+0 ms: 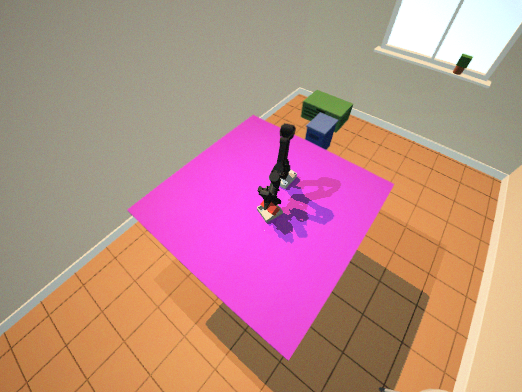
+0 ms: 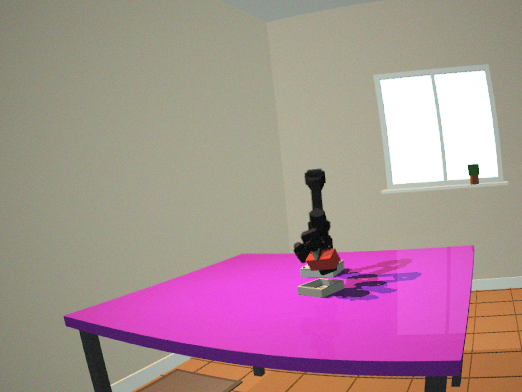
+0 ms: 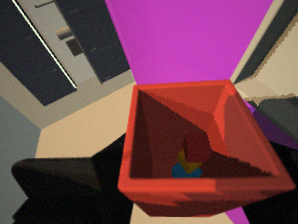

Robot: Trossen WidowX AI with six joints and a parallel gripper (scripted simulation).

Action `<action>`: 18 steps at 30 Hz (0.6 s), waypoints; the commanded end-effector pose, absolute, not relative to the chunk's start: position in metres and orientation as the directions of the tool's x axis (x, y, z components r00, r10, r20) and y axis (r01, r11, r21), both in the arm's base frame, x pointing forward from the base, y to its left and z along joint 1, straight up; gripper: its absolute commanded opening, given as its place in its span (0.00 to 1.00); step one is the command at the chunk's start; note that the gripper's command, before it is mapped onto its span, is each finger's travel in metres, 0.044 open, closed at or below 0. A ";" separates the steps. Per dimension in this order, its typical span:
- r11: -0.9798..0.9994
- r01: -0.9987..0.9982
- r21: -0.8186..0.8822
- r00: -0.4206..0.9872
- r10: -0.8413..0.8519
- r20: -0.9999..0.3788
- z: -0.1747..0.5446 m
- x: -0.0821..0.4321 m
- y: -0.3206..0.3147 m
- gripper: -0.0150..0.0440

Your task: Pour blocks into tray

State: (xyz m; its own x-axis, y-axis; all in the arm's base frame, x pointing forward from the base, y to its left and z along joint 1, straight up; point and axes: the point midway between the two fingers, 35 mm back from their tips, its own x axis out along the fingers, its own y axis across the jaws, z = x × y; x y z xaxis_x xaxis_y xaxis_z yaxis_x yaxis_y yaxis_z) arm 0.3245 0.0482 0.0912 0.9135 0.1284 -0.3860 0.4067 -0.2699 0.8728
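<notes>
Table (image 1: 225, 240) (image 2: 250, 310) (image 3: 175, 40), one, magenta: spreading beneath the whole working group and reaching farthest left.

Tray (image 1: 270, 219) (image 2: 309, 291), one, shallow, pale grey: lying flat on the table; in the exterior view, standing just in front of and below the cup.

Gripper (image 1: 269, 204) (image 2: 317, 256) (image 3: 174, 125), one, black: clamping the cup between its fingers.

Cup (image 1: 273, 209) (image 2: 324, 261) (image 3: 210, 197), one, red, square-mouthed: hanging tilted above table height, overlapping the tray in the top view.

Blocks, small, inside the cup: a red block (image 3: 196, 146), a yellow block (image 3: 189, 164) and a blue block (image 3: 184, 172), clustering deep in the shaded interior, partly hiding one another; full count not readable.

Arm (image 1: 283, 152) (image 2: 317, 200), one, black: rising behind the gripper from a pale base (image 1: 288, 183) (image 2: 310, 273).

Shadows, several: stretching rightward over the table.

Blue cabinet (image 1: 318, 137), one: standing beyond the table, beside a green cabinet (image 1: 330, 104).

Window (image 1: 420, 27) (image 2: 410, 130), one: glowing white, its sill bearing a potted plant (image 1: 465, 61) (image 2: 473, 170).
</notes>
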 end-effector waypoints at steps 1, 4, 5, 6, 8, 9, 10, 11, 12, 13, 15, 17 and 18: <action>-0.359 0.403 0.842 0.915 0.126 -0.384 0.091 0.326 0.048 0.25; -0.419 0.400 0.815 0.915 0.126 -0.384 0.091 0.326 0.048 0.25; -0.438 0.399 0.806 0.915 0.126 -0.384 0.091 0.326 0.048 0.25; -0.458 0.397 0.796 0.915 0.126 -0.384 0.091 0.326 0.048 0.25; -0.496 0.393 0.774 0.915 0.126 -0.384 0.091 0.326 0.048 0.25; -0.514 0.391 0.763 0.915 0.126 -0.384 0.090 0.326 0.048 0.25; -0.533 0.389 0.752 0.915 0.126 -0.384 0.090 0.326 0.049 0.25; -0.551 0.386 0.740 0.915 0.126 -0.384 0.090 0.326 0.049 0.25; -0.569 0.384 0.727 0.915 0.126 -0.384 0.090 0.326 0.049 0.25; -0.586 0.381 0.715 0.915 0.126 -0.384 0.090 0.326 0.049 0.25; -0.621 0.375 0.689 0.915 0.126 -0.384 0.090 0.326 0.049 0.25; -0.654 0.368 0.661 0.915 0.126 -0.384 0.090 0.326 0.049 0.25; -0.670 0.364 0.647 0.915 0.126 -0.384 0.090 0.326 0.049 0.25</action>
State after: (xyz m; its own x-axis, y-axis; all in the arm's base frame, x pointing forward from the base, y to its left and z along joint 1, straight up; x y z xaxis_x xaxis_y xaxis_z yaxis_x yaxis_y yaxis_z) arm 0.3254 0.0488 0.0897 0.9135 0.1284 -0.3861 0.3787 -0.6151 0.6916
